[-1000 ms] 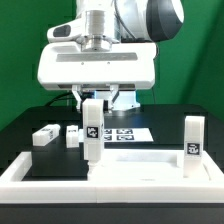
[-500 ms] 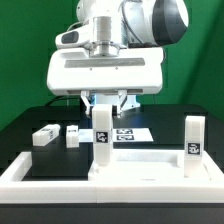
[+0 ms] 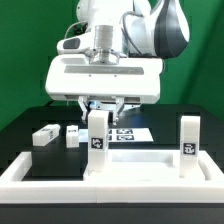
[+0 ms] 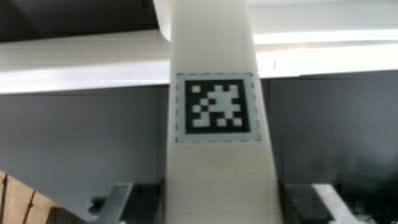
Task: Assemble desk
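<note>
Seating the leg (image 3: 96, 140) squarely on the slab (image 3: 146, 164) corner matters — claw (image 3: 100, 110) part-closed, clamped on it — hold it plumb

Exterior frontal, wrist close, both showing leg (image 3: 96, 140)

My arm (image 3: 150, 30) stood arched forward, the wrist pointing straight down. My gripper (image 3: 103, 106) hung vertical below it. Its two fingers (image 4: 333, 205) sat partway apart, clamped from either side on the top of an upright leg block (image 3: 96, 135).
</note>
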Tool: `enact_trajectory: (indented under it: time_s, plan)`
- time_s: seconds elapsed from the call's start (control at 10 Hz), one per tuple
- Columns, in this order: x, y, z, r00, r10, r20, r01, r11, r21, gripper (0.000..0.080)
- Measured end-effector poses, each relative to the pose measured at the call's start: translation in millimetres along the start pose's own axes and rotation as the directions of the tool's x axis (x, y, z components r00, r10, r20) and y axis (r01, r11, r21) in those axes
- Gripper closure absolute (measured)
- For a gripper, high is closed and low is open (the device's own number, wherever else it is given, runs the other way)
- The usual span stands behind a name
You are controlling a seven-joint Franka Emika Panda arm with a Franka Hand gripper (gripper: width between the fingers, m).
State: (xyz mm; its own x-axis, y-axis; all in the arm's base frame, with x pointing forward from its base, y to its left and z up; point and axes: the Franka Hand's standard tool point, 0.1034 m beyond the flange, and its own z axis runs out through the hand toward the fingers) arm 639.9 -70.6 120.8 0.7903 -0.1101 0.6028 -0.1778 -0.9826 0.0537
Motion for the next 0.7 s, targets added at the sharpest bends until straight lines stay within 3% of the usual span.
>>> enact_trajectory:
  time_s: [0.3, 0.4, 0.5, 0.6, 0.7]
  plan:
    - [-0.2, 0.3, 0.2, 1.000, 0.000, 0.002, 0.000, 1.000, 0.000, 0.0490]
    - [-0.2, 0.4, 0.2, 1.000, 0.000, 0.002, 0.000, 1.000, 0.000, 0.0303]
    - [-0.3, 0.4, 0.2, 1.000, 0.000, 0.002, 0.000, 1.000, 0.000, 0.0303]
    - [-0.3, 0.4, 0.2, 1.000, 0.000, 0.002, 0.000, 1.000, 0.000, 0.0183]
    - [-0.3, 0.4, 0.2, 1.000, 0.000, 0.002, 0.000, 1.000, 0.000, 0.0159]
